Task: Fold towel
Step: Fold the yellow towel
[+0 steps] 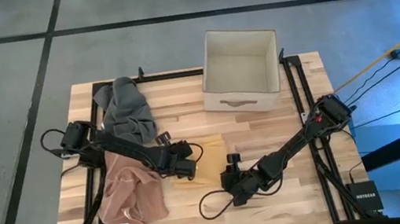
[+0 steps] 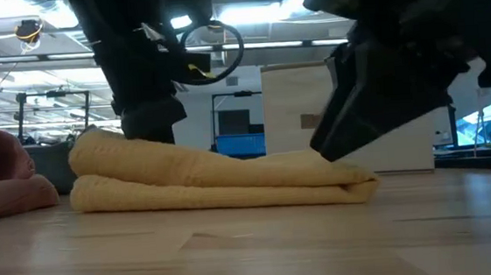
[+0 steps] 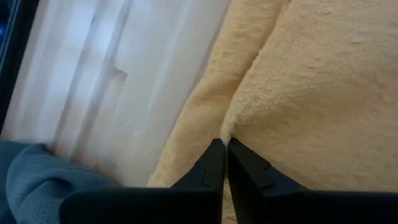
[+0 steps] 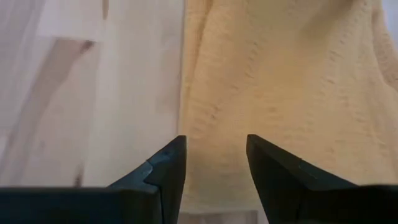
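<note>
While folded, yellow towel (image 2: 222, 179) under both end effectors.

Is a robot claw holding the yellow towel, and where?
The left claw pinches the yellow towel at a fold near its edge; right claw holds nothing.

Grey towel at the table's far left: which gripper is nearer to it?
Left. The left gripper sits just beyond the grey towel, jaws shut at the yellow towel. The right gripper is farther away, across the yellow towel, jaws open.
</note>
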Action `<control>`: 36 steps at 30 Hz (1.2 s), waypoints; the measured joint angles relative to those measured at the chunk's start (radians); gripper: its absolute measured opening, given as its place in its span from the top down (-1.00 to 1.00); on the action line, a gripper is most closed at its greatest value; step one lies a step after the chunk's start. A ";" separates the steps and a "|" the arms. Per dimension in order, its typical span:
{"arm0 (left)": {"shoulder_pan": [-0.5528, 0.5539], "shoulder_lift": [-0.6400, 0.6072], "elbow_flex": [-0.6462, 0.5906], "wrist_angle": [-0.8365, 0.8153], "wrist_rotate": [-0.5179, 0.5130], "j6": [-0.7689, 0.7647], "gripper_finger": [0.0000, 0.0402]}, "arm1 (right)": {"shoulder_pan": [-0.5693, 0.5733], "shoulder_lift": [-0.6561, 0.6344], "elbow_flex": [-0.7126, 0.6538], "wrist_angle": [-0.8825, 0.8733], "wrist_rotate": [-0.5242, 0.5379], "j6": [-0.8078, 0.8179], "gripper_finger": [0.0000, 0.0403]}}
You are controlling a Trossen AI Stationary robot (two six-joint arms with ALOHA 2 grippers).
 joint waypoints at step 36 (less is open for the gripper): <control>-0.203 -0.070 -0.198 0.268 0.318 -0.053 0.26 | -0.170 -0.030 -0.203 0.206 -0.063 -0.045 0.14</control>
